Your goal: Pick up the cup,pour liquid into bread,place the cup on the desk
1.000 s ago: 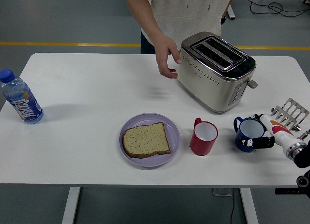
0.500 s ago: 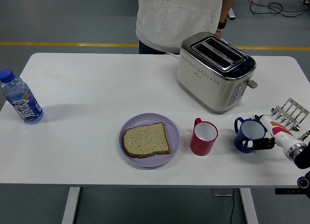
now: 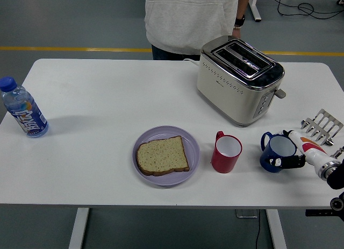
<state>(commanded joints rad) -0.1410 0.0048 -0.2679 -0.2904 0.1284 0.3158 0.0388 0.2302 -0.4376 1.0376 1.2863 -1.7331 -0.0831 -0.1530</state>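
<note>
Our right hand (image 3: 294, 155) has its fingers wrapped round the blue cup (image 3: 275, 151), gripping the side away from the handle; the cup sits on the table (image 3: 97, 98). It looks rigid, glossy and likely slick, so we judge a firm body grip best. The slice of bread (image 3: 162, 155) lies on its plate (image 3: 191, 143), well left of our fingers, beyond the red mug (image 3: 226, 152).

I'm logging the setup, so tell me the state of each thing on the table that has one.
Toaster: upright, slots empty.
Bread: flat on the plate.
Red cup: upright, free.
Blue cup: upright, right hand around it.
Bottle: upright, capped.
Rack: empty.
</note>
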